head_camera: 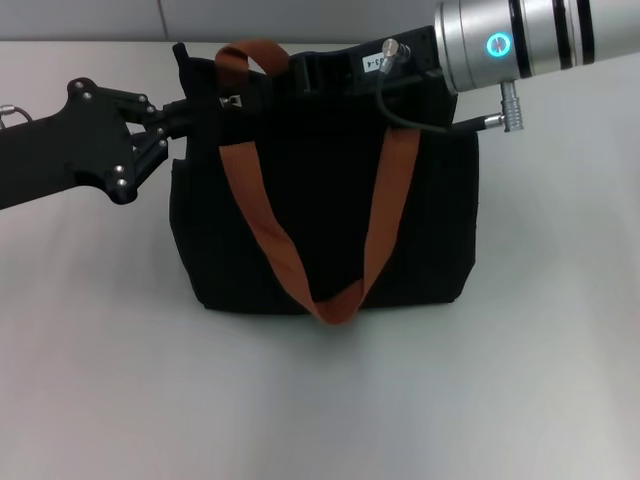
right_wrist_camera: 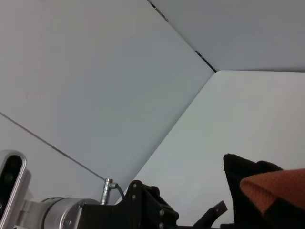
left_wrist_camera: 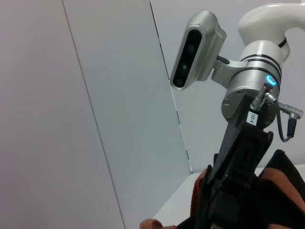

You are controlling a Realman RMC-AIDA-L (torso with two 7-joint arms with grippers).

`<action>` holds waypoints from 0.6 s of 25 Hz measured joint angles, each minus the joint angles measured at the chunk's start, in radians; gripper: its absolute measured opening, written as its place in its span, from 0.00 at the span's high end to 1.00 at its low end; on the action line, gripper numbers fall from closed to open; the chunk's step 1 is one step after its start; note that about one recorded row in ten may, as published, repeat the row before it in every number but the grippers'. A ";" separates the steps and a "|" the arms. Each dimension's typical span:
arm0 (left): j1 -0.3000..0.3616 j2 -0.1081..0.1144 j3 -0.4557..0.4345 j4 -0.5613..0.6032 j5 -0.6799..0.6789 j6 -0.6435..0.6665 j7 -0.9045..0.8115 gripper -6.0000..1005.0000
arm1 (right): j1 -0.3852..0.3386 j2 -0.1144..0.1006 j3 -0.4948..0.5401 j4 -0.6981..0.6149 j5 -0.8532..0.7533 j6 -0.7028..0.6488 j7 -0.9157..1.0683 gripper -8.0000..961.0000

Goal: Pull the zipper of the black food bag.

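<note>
**A:** Head view first: your black food bag (head_camera: 325, 215) lies flat on the white table (head_camera: 520, 380), its rust-orange handles (head_camera: 262, 225) draped over the upper face. The left pincer (head_camera: 185, 112) reaches in from the left side to the bag's upper left corner, where a tab of black fabric sticks up.

**B:** Is it holding that corner?

**A:** It looks that way, closed narrow on the fabric, though black on black makes the contact hard to confirm. I'd judge it is there to anchor the bag's end, so the soft bag doesn't slide along when the zipper is dragged.

**B:** And your right arm?

**A:** The right pincer (head_camera: 320, 72) comes in from the upper right and sits over the bag's top edge, near the middle. You cannot tell whether it is wide or narrow; its own body hides the tips. The left wrist view only shows that black hand (left_wrist_camera: 238, 181) coming down over the bag.

**B:** Where is the zipper?

**A:** A small silver piece (head_camera: 235, 99) shows on the top edge between the two pincers, beside the handle's root; it is probably the zipper pull, but that's a judgement.

**B:** Anything in the way?

**A:** The orange handle loops across the top edge just beside it, and the right wrist's cable (head_camera: 410, 118) hangs near the rim. Either could snag a pull along the track.
</note>
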 joint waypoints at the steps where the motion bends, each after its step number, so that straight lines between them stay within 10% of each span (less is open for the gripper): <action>1: 0.000 0.000 -0.002 0.000 0.000 0.000 0.000 0.96 | 0.000 0.000 0.000 0.000 -0.001 0.000 0.000 0.99; 15: 0.002 0.002 -0.008 0.000 0.000 0.000 0.001 0.96 | -0.039 -0.002 0.000 -0.030 -0.006 0.005 0.004 0.99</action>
